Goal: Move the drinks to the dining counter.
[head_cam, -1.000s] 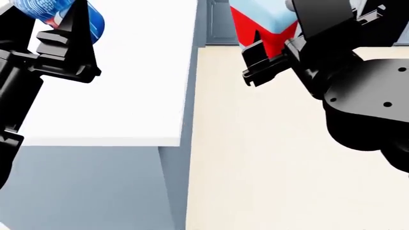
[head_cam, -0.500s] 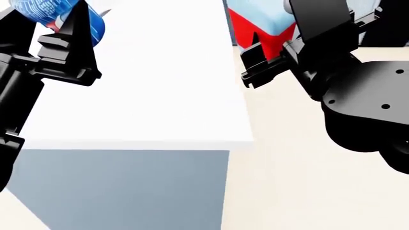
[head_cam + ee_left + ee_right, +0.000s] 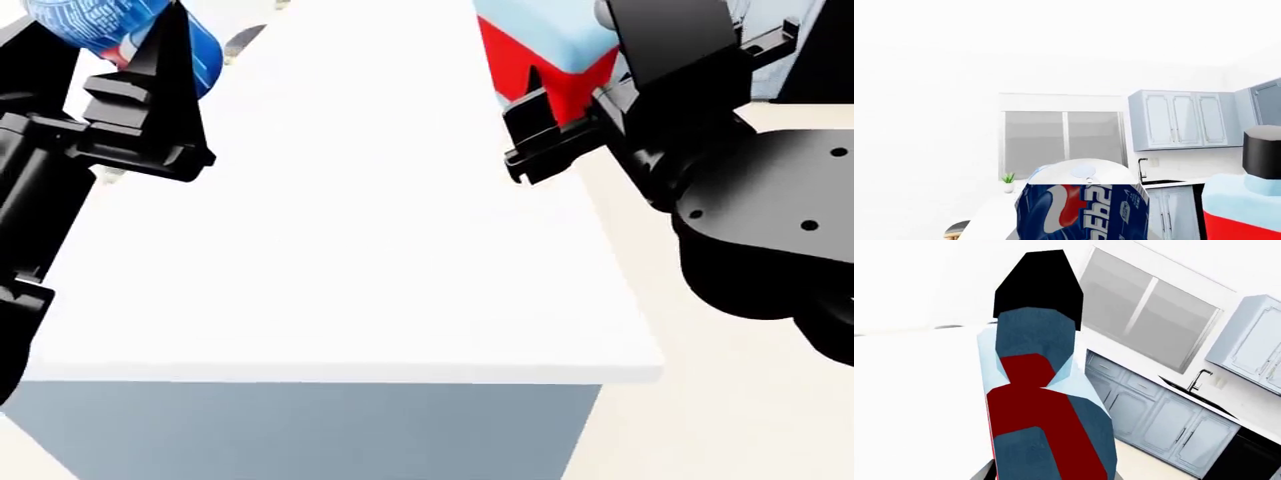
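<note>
Your left gripper has the Pepsi can clamped between its black fingers, held up in the air at the far left edge of the dining counter, with the can's blue body poking out above the fingertips. In your left wrist view the can fills the lower middle, its silver top facing the camera's far side and the logo reading sideways.

Your right gripper is closed on the light-blue bottle, gripping it across the red label, and it hangs over the counter's right long edge. In your right wrist view the bottle stands straight out from the fingers, black cap farthest from the camera. The same bottle also shows in your left wrist view just beside the can, so the two drinks are near each other but apart.

Neither drink touches the counter; both are held above its white top. The stretch of counter you see between the two arms is bare white. Beyond it, your wrist views show a grey window, pale blue wall cabinets, base cabinets with a sink tap, and a small green plant on the sill side
</note>
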Tool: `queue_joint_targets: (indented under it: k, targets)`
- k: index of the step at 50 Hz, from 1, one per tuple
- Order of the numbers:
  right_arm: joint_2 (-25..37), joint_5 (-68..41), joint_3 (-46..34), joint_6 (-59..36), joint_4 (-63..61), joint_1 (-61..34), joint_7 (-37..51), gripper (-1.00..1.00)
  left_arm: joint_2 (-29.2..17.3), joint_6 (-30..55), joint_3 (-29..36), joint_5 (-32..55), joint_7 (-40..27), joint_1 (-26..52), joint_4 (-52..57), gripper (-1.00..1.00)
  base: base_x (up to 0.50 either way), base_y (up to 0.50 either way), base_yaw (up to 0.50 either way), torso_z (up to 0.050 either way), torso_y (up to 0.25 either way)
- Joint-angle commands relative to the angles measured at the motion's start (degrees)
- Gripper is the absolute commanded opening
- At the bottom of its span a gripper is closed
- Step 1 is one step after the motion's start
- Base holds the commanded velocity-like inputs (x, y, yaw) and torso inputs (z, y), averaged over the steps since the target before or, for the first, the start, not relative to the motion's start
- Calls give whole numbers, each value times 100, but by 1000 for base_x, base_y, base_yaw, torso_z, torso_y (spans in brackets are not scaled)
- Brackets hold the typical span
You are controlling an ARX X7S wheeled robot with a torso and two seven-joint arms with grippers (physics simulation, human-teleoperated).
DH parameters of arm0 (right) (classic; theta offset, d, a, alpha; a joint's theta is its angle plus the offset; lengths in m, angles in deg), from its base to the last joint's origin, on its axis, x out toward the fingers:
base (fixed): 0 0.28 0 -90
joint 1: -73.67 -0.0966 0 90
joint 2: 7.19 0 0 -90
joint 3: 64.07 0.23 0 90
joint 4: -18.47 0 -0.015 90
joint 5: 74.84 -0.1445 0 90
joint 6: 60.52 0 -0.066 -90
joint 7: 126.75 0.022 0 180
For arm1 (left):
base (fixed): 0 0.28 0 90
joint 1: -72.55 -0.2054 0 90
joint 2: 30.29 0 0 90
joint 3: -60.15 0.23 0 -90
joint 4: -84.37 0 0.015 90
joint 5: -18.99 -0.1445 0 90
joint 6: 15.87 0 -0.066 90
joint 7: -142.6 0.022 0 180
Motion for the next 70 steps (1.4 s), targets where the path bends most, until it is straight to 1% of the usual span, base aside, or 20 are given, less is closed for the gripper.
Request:
queue_joint_targets:
  k: [1,5,13,15,16,17,19,23,26,30,34,38,53,62,68,70]
  targets:
    - [51,340,17,23,-104,-80,-22,-100,2,-61,-17,33,-50,-20,-10,-100,-500,-4,0,0,0]
    - [57,290,57,43,-107,-40,1,-100,5,-76,5,19,-37,-40,-8,-100,-500,-1,0,2,3]
    - [71,287,34,36,-125,-41,54,-100,-11,-94,-15,47,-34,-84,11,-100,-228,64,0,0,1]
    - [57,190,135,82,-103,-6,60,-100,-15,-102,-24,49,-34,-100,11,-100,-149,61,0,0,0]
    - [61,217,92,63,-113,-16,61,-100,-15,-106,-18,39,-34,-104,14,-100,-102,62,0,0,10]
    - [93,419,-143,-22,-165,-96,57,-100,-19,-102,-11,37,-37,-102,17,-100,-195,2,0,0,0]
    - [47,241,57,53,-91,-30,95,-100,-22,-100,-18,54,-44,-93,15,-100,-447,-3,0,0,0]
    - [50,209,88,80,-91,-24,100,-100,-26,-101,-18,64,-50,-93,11,-100,-317,-2,0,3,3]
    - [18,64,325,180,-76,43,243,-100,-37,-96,-12,68,-58,-77,14,-100,0,0,0,0,0]
    - [54,117,143,73,-141,-46,165,-100,-43,-102,-25,84,-63,-75,6,-100,0,0,0,0,2]
    - [104,254,60,284,-218,-9,-105,-100,-38,-124,-1,54,-44,-78,-7,-100,38,38,0,0,0]
    - [121,308,13,315,-246,-23,-139,-100,-42,-143,-12,55,-39,-109,-6,-100,276,326,0,0,0]
    - [124,138,55,283,-267,1,-71,-100,-60,-189,-30,62,-43,-199,33,-100,269,387,0,1,3]
    - [91,74,32,243,-168,35,-17,-100,-66,-207,-22,58,-38,-230,17,-100,0,0,0,0,2]
    - [8,-54,74,196,-87,-14,52,-100,-101,-72,156,-13,-98,-88,-37,-100,0,0,0,2,0]
    - [-40,-58,12,76,23,-66,142,-100,-152,176,316,28,-220,82,-86,-100,0,0,0,0,5]
